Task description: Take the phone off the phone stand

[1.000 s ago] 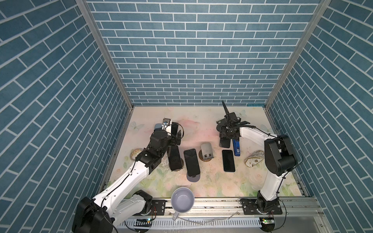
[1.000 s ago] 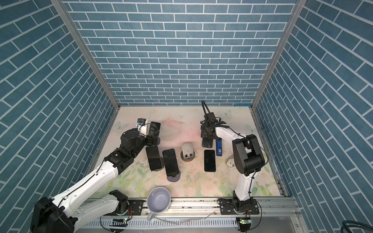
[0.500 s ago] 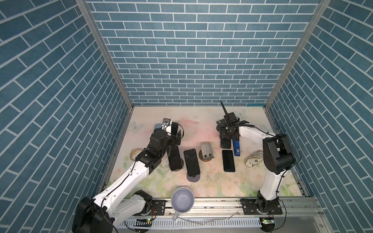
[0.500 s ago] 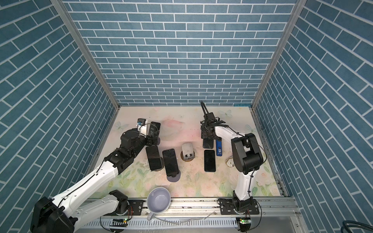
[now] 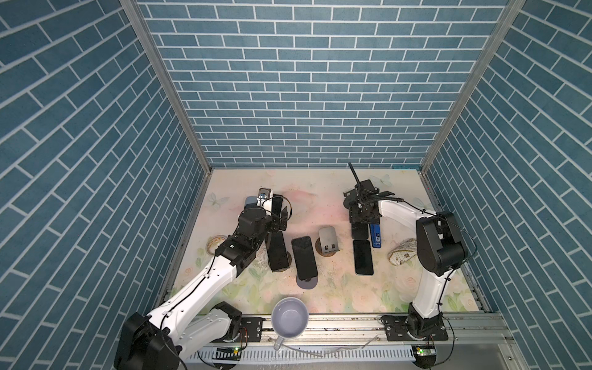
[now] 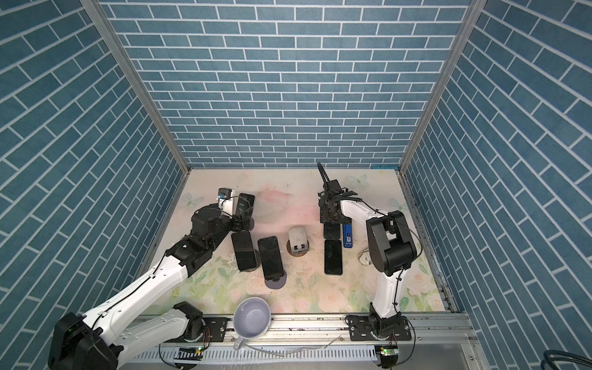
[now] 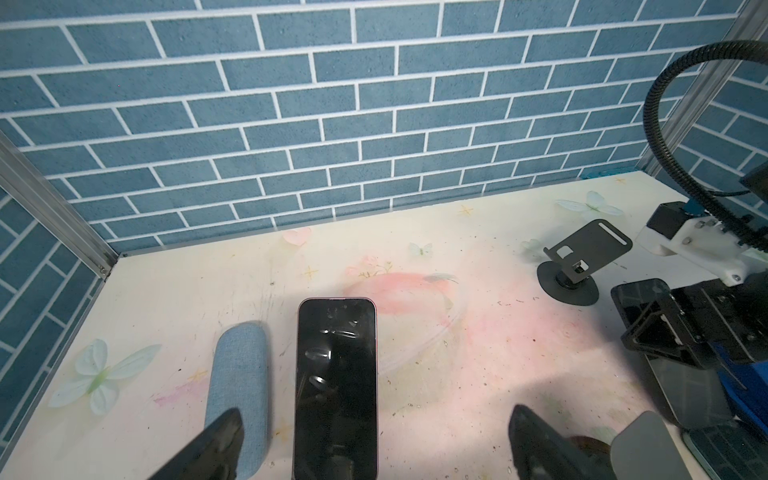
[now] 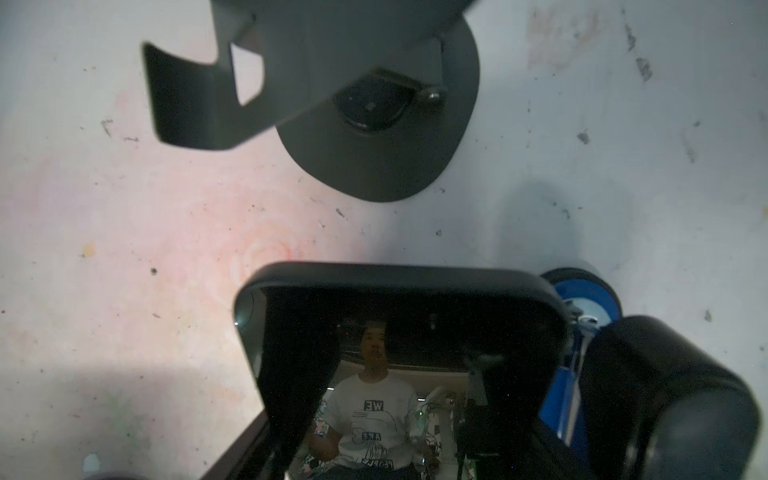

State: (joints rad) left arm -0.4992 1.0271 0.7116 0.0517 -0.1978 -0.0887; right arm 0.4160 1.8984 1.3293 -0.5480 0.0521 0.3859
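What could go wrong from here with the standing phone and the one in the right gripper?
1. The open left gripper is high and short of the standing phone and the fabric cylinder; moving in may snag it or tip the phone.
2. The right gripper holds the black phone low beside the blue device and a flat phone; setting it down could land on them.
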